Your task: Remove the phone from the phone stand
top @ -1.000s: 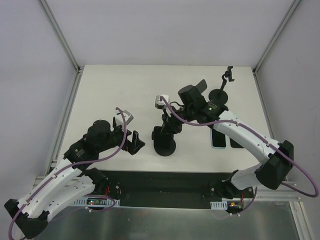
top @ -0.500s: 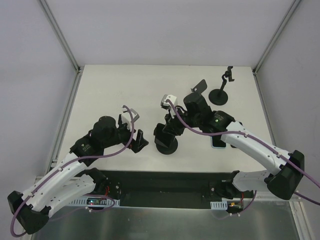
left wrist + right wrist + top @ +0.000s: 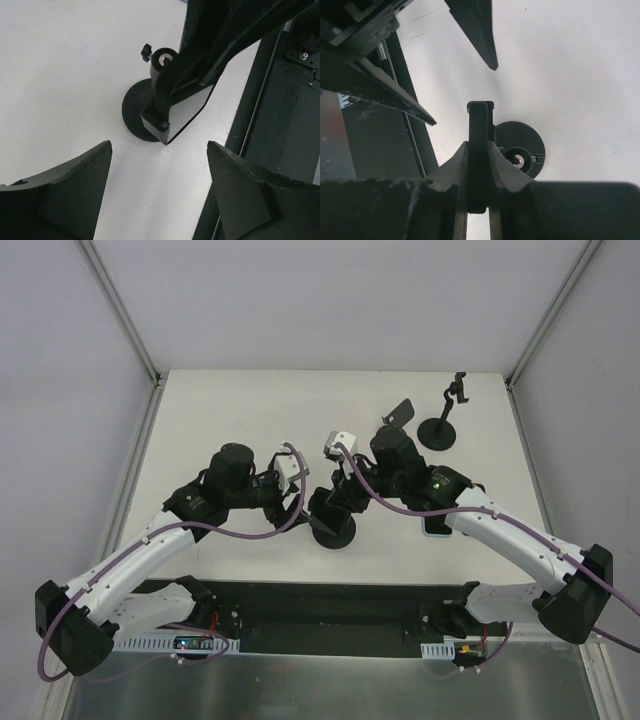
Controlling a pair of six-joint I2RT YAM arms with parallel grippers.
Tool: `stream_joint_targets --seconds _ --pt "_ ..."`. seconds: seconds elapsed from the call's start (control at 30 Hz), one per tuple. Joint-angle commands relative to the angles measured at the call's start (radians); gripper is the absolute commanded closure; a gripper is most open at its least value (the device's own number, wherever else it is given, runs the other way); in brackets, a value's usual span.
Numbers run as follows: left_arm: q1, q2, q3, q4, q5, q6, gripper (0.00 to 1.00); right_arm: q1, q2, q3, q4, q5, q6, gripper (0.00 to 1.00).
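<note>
The task is sitting at the grasp stage, and nothing is out yet. The phone [image 3: 190, 110] is resting in the cradle of the phone stand [image 3: 134, 114], with its lower corner seated in the stand's clamp, as the left wrist view shows. The stand is sitting on the table [image 3: 230, 420] toward the 6 o'clock edge, between the two arms.

The right end effector [image 3: 478, 146] is clenching the phone. In the right wrist view its fingers are pressing on either side of the thin slab, which is showing edge-on. The left end effector [image 3: 158, 150] is hanging released with its jaws spread wide, at about 9 o'clock of the stand. It is apart from the stand and grasping nothing.

Judging from this, the phone is waiting to be drawn out of the clamp and carried clear of the stand. The left arm is looking placed to steady the base, though that is only a guess.

The phone is appearing as a thin, dark, rigid slab with a rounded corner and a glossy screen that is reflecting the pale table. It is leaning tilted rather than upright. The stand is black, with a round flat base, a short post and a small knob at the joint.

A second stand [image 3: 440, 428] is sitting at 1 o'clock, well apart. Another phone [image 3: 436, 527] is lying flat at 3 o'clock, partly under the right arm.
</note>
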State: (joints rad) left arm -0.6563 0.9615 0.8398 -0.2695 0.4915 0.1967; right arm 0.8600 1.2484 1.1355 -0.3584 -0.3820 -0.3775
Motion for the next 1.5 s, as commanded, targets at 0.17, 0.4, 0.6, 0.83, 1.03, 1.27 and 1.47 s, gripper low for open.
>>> stream_joint_targets --seconds 0.17,0.4,0.6,0.83,1.03,1.27,1.47 --pt "0.124 0.166 0.090 0.026 0.324 0.069 0.35 0.005 -0.047 -0.020 0.044 -0.063 -0.020 0.99" --pt "0.126 0.197 0.073 0.038 0.418 0.061 0.38 0.005 -0.041 -0.025 0.061 -0.081 -0.023 0.99" --pt "0.126 0.215 0.074 0.052 0.433 0.049 0.44 0.010 -0.027 -0.022 0.067 -0.103 -0.024 0.99" --pt "0.126 0.233 0.074 0.052 0.433 0.041 0.60 0.020 -0.023 -0.020 0.067 -0.107 -0.027 0.99" --pt "0.126 0.229 0.073 0.055 0.432 0.027 0.81 0.028 -0.010 -0.016 0.056 -0.113 -0.028 0.90" --pt "0.121 0.207 0.064 0.064 0.418 0.014 0.98 0.040 0.003 -0.002 0.058 -0.095 -0.018 0.51" --pt "0.116 0.186 0.055 0.075 0.406 0.001 1.00 0.060 0.025 0.009 0.053 -0.060 -0.017 0.50"
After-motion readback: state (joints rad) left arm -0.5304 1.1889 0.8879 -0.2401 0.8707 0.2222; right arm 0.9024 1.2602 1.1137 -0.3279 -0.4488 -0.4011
